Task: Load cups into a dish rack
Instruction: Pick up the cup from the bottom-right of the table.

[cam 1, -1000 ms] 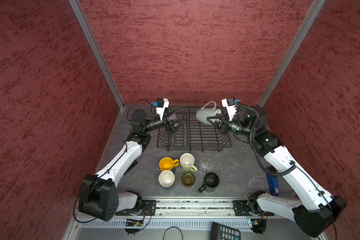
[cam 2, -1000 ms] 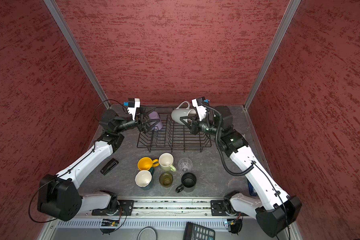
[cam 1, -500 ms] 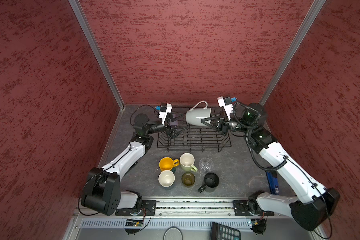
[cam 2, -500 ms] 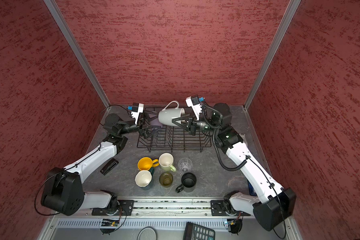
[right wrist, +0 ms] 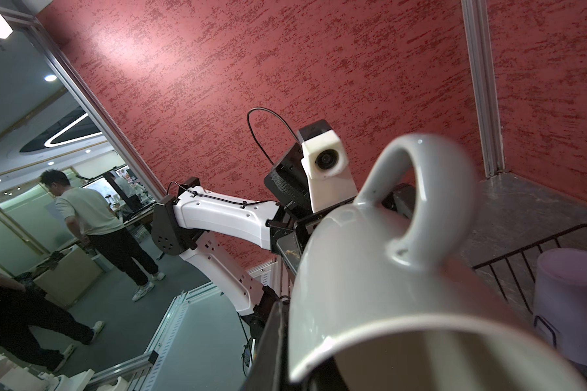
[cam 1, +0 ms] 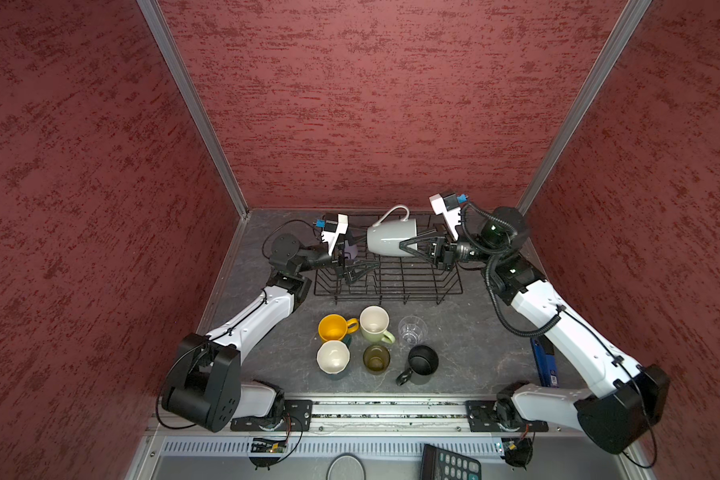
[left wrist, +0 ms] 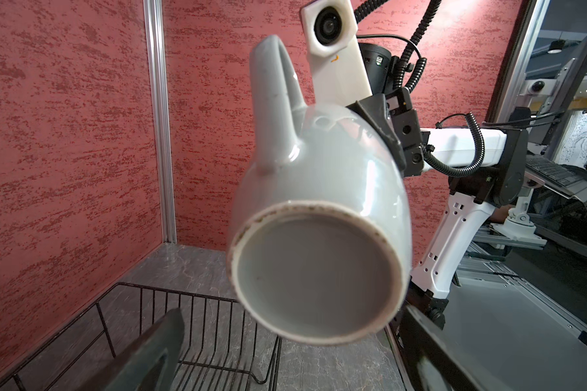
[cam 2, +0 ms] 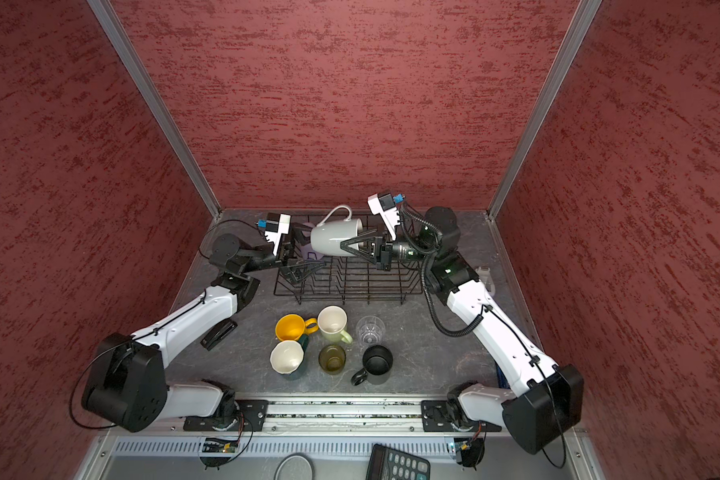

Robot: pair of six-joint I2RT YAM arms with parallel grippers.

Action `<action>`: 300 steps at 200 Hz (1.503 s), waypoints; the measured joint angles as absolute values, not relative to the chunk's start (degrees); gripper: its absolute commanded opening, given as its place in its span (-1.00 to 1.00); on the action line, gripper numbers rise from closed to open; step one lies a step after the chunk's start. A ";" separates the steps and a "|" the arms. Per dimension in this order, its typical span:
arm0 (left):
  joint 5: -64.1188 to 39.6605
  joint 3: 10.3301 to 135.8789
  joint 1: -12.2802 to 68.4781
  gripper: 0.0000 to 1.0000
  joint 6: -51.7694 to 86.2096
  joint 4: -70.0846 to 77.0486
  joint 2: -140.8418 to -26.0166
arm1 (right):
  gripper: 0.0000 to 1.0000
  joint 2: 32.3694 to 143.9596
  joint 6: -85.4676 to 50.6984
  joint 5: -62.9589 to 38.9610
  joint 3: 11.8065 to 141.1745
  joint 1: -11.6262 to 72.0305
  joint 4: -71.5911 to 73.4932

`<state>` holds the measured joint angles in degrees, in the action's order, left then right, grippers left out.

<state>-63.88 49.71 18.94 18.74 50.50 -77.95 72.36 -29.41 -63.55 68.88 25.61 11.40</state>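
My right gripper (cam 1: 404,245) is shut on the rim of the grey mug (cam 1: 391,240), which lies on its side in the air over the dish rack (cam 1: 391,286), handle up. One finger (right wrist: 271,348) presses the mug's outer wall (right wrist: 387,287). The mug's base (left wrist: 316,281) faces my left gripper (cam 1: 360,254), which stands open and empty at the rack's left end. Behind it, a lilac tumbler (cam 1: 351,250) stands upside down in the rack (right wrist: 522,257). On the table in front are yellow (cam 1: 333,327), pale green (cam 1: 374,323), teal (cam 1: 332,358) and black (cam 1: 422,361) mugs, a clear glass (cam 1: 412,330) and an olive glass (cam 1: 376,358).
Red walls close in three sides. A blue object (cam 1: 543,361) lies by the right arm, a black stapler-like thing (cam 2: 219,334) by the left arm, a white item (cam 2: 485,276) behind the right arm. A calculator (cam 1: 449,463) sits below the front rail.
The right arm has carried the grey mug leftward over the rack, turning its base toward the left gripper. The left arm has stretched lower toward the mug, still open.
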 measured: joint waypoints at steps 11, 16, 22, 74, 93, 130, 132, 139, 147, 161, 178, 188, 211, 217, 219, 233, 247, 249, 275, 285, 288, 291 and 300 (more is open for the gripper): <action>-64.16 49.71 19.03 0.99 18.44 50.78 -77.95 | -1.00 72.36 -29.82 -63.83 68.49 25.61 11.77; -64.23 49.71 19.03 1.00 18.24 51.05 -77.95 | -1.00 72.36 -30.00 -63.86 68.25 25.61 11.90; -64.25 49.71 19.03 0.99 18.11 51.27 -77.95 | -1.00 72.36 -30.13 -63.90 67.94 25.61 12.10; -64.55 49.98 19.38 0.99 17.54 53.45 -78.54 | -1.00 72.36 -33.58 -64.20 63.44 25.61 15.55; -64.69 50.30 19.75 1.00 17.54 53.58 -79.66 | -1.00 72.36 -35.44 -64.36 62.46 25.61 18.02; -65.12 50.43 20.10 0.99 17.52 53.60 -80.75 | -1.00 73.17 -39.40 -65.21 61.32 25.69 24.97; -65.19 50.48 20.12 0.99 17.52 53.60 -80.77 | -1.00 73.23 -39.53 -65.25 61.30 25.69 25.23; -65.43 50.65 20.18 0.99 17.52 53.65 -80.95 | -1.00 73.54 -40.21 -65.41 61.10 25.71 26.33; -65.67 50.94 20.23 0.99 17.52 53.67 -81.23 | -1.00 73.89 -40.86 -65.52 60.95 25.78 27.44; -65.84 51.27 20.29 0.99 17.52 53.65 -81.67 | -1.00 74.46 -41.80 -65.63 60.73 25.80 29.04; -66.32 51.57 20.45 1.00 17.52 53.69 -82.15 | -1.00 74.87 -42.85 -65.76 60.20 25.89 30.79; -66.72 51.81 20.56 1.00 17.52 53.67 -82.50 | -1.00 75.05 -43.38 -65.78 59.92 25.98 31.57; -67.24 52.27 20.71 1.00 17.52 53.74 -83.13 | -1.00 75.59 -44.23 -65.80 59.86 26.24 32.80; -67.33 52.34 20.84 1.00 17.54 53.80 -83.26 | -1.00 75.70 -44.40 -65.80 59.83 26.33 33.08; -67.33 52.34 20.88 1.00 17.54 53.80 -83.26 | -1.00 75.75 -44.42 -65.80 59.83 26.35 33.17; -67.57 52.34 21.08 0.99 17.54 53.87 -83.35 | -1.00 75.90 -44.60 -65.80 59.81 26.57 33.30; -67.68 52.42 21.23 0.98 17.54 53.93 -83.35 | -1.00 76.03 -44.60 -65.82 59.81 26.72 33.54; -67.66 52.45 21.26 0.98 17.54 53.95 -83.35 | -1.00 76.05 -44.60 -65.82 59.81 26.76 33.56; -67.72 52.73 21.56 0.97 17.72 54.11 -83.44 | -1.00 76.14 -44.51 -65.82 59.81 26.98 33.63; -67.88 53.01 21.58 0.96 17.76 54.24 -83.68 | -1.00 76.14 -44.40 -65.80 59.81 27.00 33.63; -67.94 53.12 21.61 0.94 17.78 54.26 -83.77 | -1.00 76.14 -44.36 -65.80 59.79 27.00 33.63; -68.01 53.19 21.61 0.94 17.78 54.28 -83.85 | -1.00 76.16 -44.34 -65.80 59.79 27.00 33.63; -68.14 53.39 21.67 0.93 17.89 54.50 -84.12 | -1.00 76.18 -44.25 -65.80 59.72 27.03 33.63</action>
